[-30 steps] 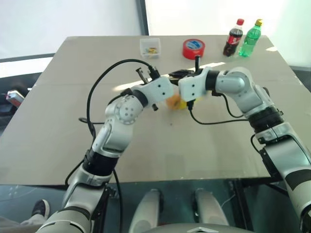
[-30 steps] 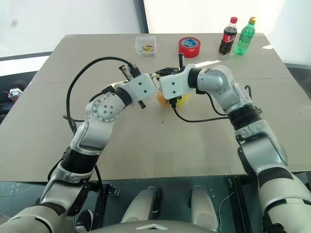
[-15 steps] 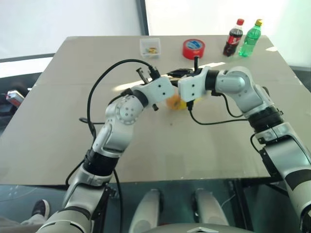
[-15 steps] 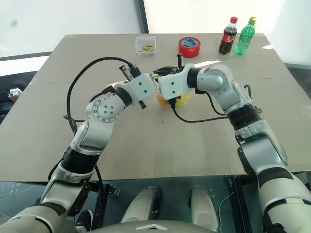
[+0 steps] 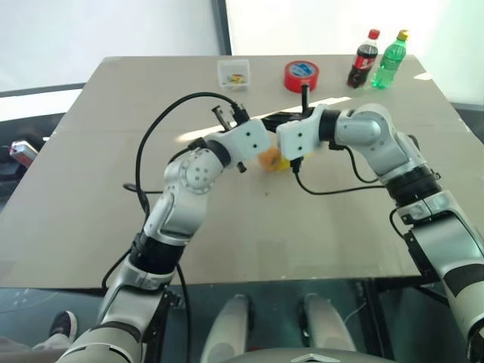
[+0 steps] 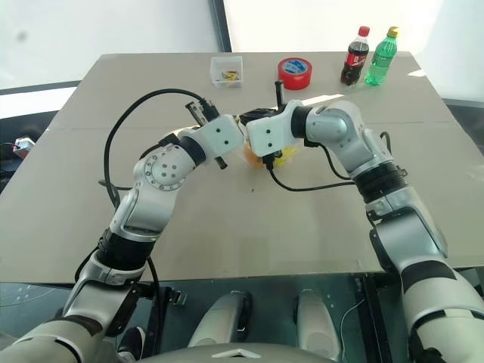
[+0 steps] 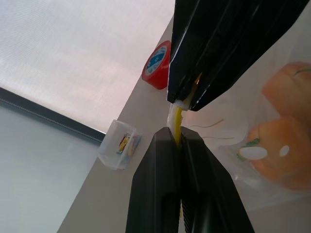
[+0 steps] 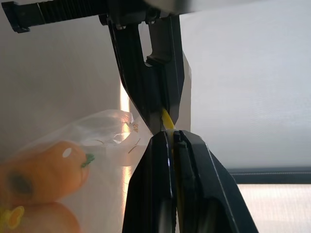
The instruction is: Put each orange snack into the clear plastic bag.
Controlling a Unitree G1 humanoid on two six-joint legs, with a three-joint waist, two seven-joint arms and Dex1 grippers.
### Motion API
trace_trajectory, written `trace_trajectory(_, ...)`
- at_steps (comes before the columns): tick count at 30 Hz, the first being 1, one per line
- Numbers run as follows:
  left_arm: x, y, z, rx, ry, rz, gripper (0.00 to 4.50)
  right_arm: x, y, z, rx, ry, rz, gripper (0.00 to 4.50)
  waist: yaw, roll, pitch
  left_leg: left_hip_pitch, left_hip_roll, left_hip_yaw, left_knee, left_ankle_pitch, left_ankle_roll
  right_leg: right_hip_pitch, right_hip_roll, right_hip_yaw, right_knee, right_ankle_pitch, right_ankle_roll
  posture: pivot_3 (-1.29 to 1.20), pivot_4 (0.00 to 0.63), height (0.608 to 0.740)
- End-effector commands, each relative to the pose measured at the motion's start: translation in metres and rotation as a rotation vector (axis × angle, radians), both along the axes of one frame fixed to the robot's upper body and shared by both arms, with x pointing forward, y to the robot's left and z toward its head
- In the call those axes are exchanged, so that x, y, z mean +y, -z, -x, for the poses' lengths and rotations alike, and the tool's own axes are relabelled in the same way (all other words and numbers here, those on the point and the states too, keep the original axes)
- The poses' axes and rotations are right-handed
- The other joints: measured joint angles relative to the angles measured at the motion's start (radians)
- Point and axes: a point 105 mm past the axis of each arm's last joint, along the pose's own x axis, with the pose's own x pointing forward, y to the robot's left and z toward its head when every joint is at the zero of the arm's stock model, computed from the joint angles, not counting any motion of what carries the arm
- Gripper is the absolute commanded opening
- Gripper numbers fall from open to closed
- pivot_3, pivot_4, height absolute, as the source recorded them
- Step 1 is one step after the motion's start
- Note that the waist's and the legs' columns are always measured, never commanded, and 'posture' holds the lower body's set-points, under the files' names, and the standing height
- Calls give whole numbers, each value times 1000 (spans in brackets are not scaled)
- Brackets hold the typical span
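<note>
Above the middle of the desk [image 5: 91,227], both jaws are closed on the yellow strip of the clear plastic bag [image 7: 228,141], probably sealing it; both orange snacks [image 7: 284,145] hang inside.

Light: bright daylight from beyond the table [image 5: 113,227]
Glare: far background washed white
Focus: wrist-view close fingers soft

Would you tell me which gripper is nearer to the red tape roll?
Right. The right gripper is shut on the clear plastic bag on the side toward the red tape roll; the left gripper, pinching the same yellow strip, sits just beyond, slightly farther away.
</note>
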Motion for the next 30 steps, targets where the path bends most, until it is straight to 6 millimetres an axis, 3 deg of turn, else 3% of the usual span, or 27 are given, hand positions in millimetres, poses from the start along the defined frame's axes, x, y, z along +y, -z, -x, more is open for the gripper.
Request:
trace_trajectory(1,0,-12,2,-56,6,-9,0,-8,-13,1,-37,19,-35,33,0,0,0,0,0,0,0,0,0,0,0,0,0,0,0,0,150,740)
trace_trajectory(9,26,-10,-5,-58,-97,-24,0,-55,-8,-8,99,207,-143,33,2,0,0,0,0,0,0,0,0,0,0,0,0,0,0,0,150,740)
trace_trajectory(20,35,-6,-7,-49,-124,-26,0,-115,9,-4,183,432,-135,33,3,0,0,0,0,1,0,0,0,0,0,0,0,0,0,0,150,740)
trace_trajectory(25,35,-6,-8,-49,-124,-24,0,-132,15,-3,202,503,-119,33,3,0,0,0,0,1,0,0,0,0,0,0,0,0,0,0,150,740)
trace_trajectory(30,33,-5,-9,-48,-119,-25,0,-137,13,-5,187,528,-119,33,2,0,0,0,0,1,0,0,0,0,0,0,0,0,0,0,150,740)
